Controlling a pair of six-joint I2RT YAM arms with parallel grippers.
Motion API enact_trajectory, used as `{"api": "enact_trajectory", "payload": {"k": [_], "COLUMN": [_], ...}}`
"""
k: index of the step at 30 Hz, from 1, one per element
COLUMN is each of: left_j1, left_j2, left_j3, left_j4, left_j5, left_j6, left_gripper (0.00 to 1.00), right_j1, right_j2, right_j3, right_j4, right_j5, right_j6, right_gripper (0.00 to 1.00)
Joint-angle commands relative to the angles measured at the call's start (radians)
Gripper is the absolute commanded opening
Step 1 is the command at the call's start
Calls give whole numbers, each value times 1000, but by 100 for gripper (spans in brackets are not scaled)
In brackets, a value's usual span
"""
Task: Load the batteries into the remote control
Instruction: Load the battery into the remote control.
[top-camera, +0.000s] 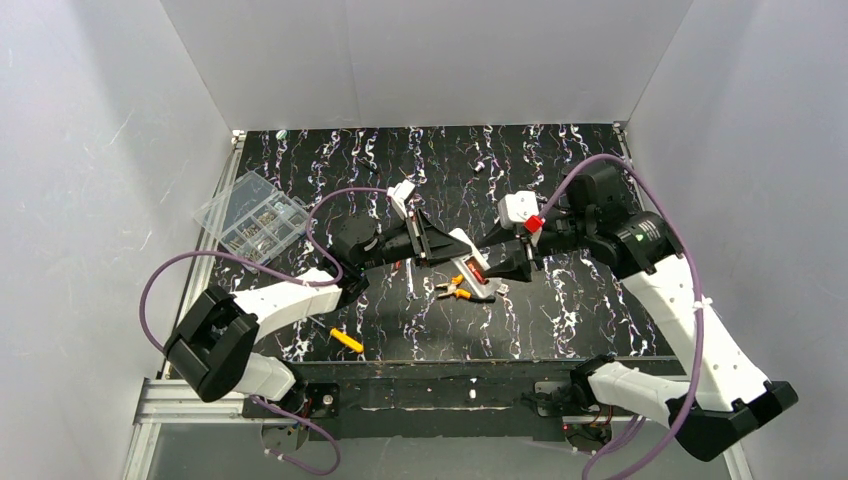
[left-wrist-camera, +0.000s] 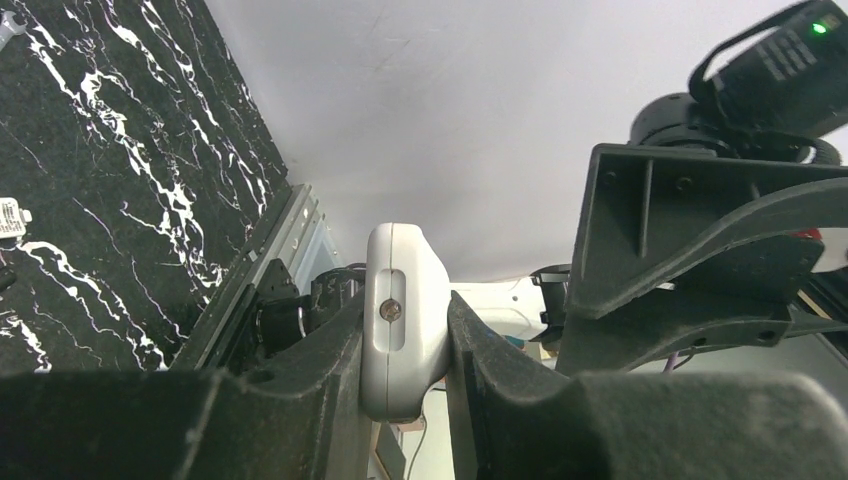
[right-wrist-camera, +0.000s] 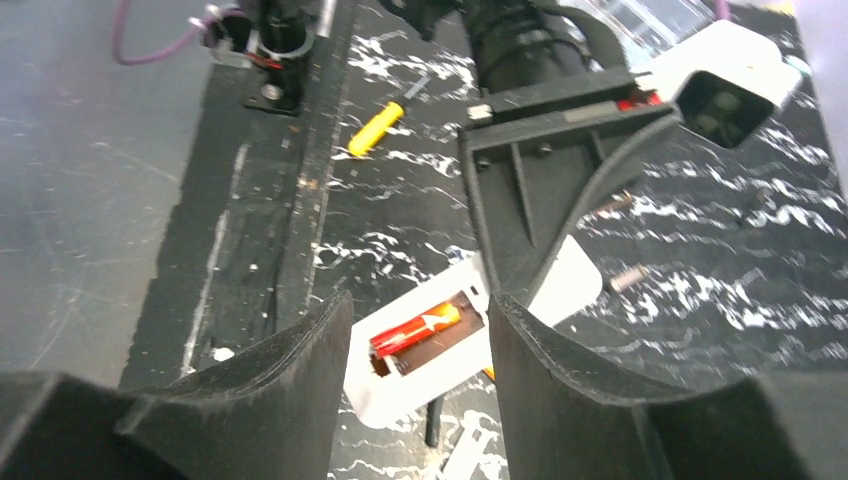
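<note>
Remote control: white handset (top-camera: 466, 250), held above the middle of the table (top-camera: 570, 310) with its back uppermost and the battery recess open to the top camera.
Battery: one red-orange cylinder (right-wrist-camera: 415, 332) lies lengthwise in the recess; a second cannot be made out.
Left gripper: (left-wrist-camera: 405, 345) reaches in from 9 o'clock, its fingers (left-wrist-camera: 310, 385) clamped on the front and back faces of the remote control, which the left wrist camera sees end-on.
Right gripper: (right-wrist-camera: 418, 300) comes in from 3 o'clock, its fingers (right-wrist-camera: 290, 395) spread apart with nothing between them. In the right wrist view the recess and battery show through the gap, beyond the tips. From the top camera its tips stand just beside the 3 o'clock side of the remote control; contact cannot be told.
Pliers: yellow-and-black pair (top-camera: 452, 290) on the table at 7 o'clock of the remote control, just beside it.
Yellow-handled tool: (top-camera: 347, 341) lies flat at 8 o'clock, well apart, near the front edge.
Compartment box: clear plastic (top-camera: 255, 215) at 10 o'clock, by the table's left edge.
</note>
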Motion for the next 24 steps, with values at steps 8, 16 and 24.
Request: {"api": "enact_trajectory", "payload": {"k": [8, 16, 24], "left_j1": [-6, -6, -7], "left_j2": [-76, -79, -71], "left_j3": [-10, -12, -4], "left_j4": [101, 101, 102], "left_j5": [35, 39, 45], "left_j6": [-7, -9, -16], "left_gripper": [0, 0, 0], "right_j1": [-47, -67, -77], "right_j2": [69, 97, 106], "right_j3": [73, 80, 48], "right_j4": [-223, -296, -305], "right_j5": [-275, -161, -152], "right_j6": [-316, -380, -388], "right_gripper": [54, 50, 48]}}
